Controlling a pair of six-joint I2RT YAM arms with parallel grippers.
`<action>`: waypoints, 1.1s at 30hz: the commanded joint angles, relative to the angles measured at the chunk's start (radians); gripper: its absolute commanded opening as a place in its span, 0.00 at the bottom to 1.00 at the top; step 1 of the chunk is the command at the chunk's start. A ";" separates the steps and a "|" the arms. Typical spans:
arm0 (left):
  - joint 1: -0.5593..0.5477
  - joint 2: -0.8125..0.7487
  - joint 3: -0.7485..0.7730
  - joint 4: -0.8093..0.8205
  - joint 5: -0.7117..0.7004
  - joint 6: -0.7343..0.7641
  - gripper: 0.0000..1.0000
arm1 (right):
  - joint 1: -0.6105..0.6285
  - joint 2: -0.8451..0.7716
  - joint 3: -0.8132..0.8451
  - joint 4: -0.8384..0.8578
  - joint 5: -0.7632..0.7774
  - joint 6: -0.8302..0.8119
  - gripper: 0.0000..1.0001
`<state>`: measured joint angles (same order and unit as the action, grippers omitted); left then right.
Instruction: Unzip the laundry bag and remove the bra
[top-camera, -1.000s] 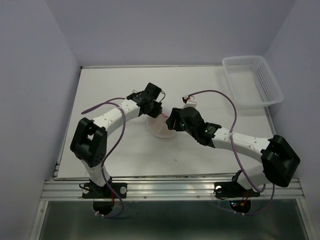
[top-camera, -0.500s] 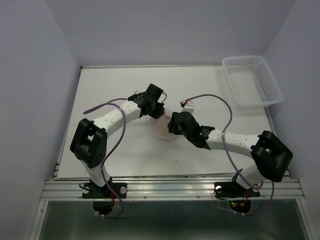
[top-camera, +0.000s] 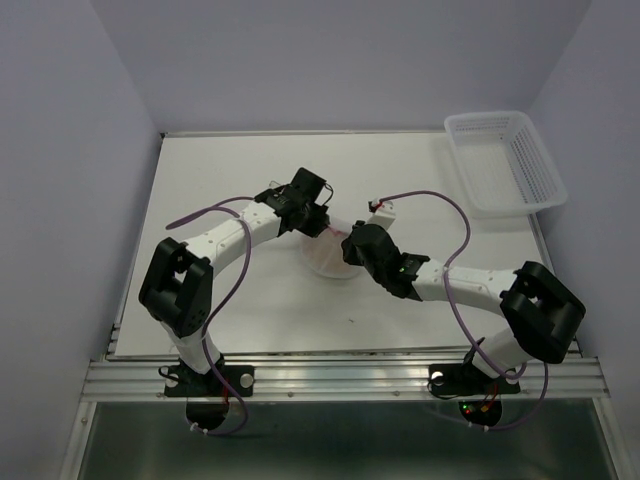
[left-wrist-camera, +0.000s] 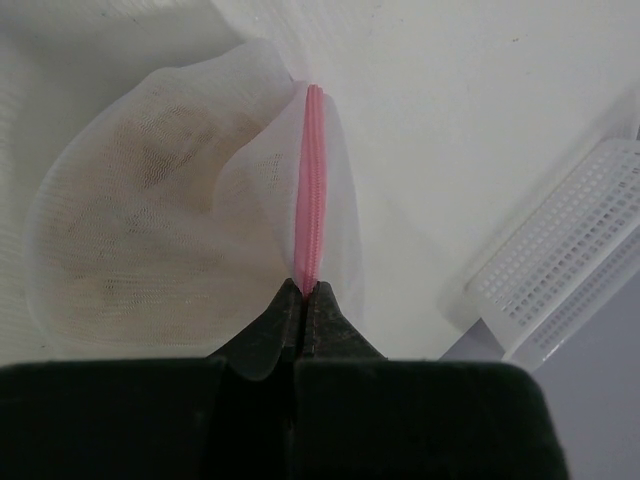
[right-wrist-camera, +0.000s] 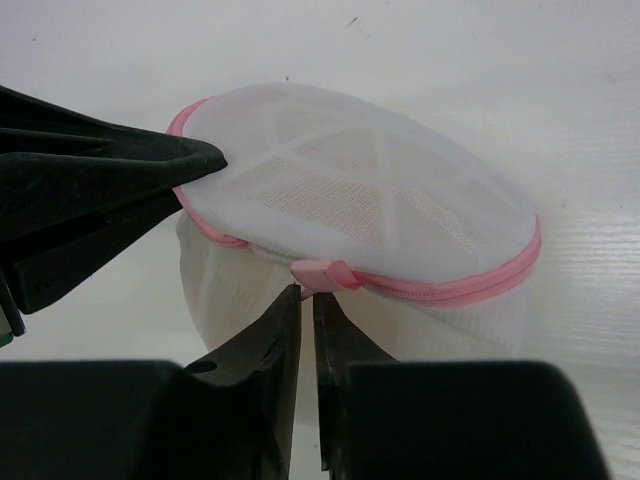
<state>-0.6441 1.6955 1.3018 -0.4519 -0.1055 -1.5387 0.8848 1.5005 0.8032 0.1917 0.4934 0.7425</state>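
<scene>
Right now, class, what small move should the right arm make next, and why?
Probably pinch the pull with the right fingers. They sit just under it, a slim gap between them, while the left fingers clamp the pink zipper of the bag, which looks closed.

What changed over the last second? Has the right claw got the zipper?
The right arm folded inward, elbow shifting left; the right claw now sits with its tips just under the zipper pull of the laundry bag, grip unclear. The left claw stayed clamped on the pink rim; bag and basket unmoved.
</scene>
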 joint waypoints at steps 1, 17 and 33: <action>-0.008 -0.049 -0.003 -0.019 -0.011 0.005 0.00 | 0.009 -0.009 0.001 0.043 0.053 0.037 0.11; -0.006 -0.068 -0.016 -0.010 -0.030 0.008 0.00 | 0.009 -0.100 -0.012 0.011 0.000 0.043 0.20; -0.011 -0.083 -0.024 -0.008 -0.030 0.017 0.00 | 0.009 -0.046 0.030 -0.043 0.063 0.118 0.37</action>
<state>-0.6483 1.6772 1.2930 -0.4519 -0.1234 -1.5333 0.8848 1.4609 0.8032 0.1368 0.5076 0.8196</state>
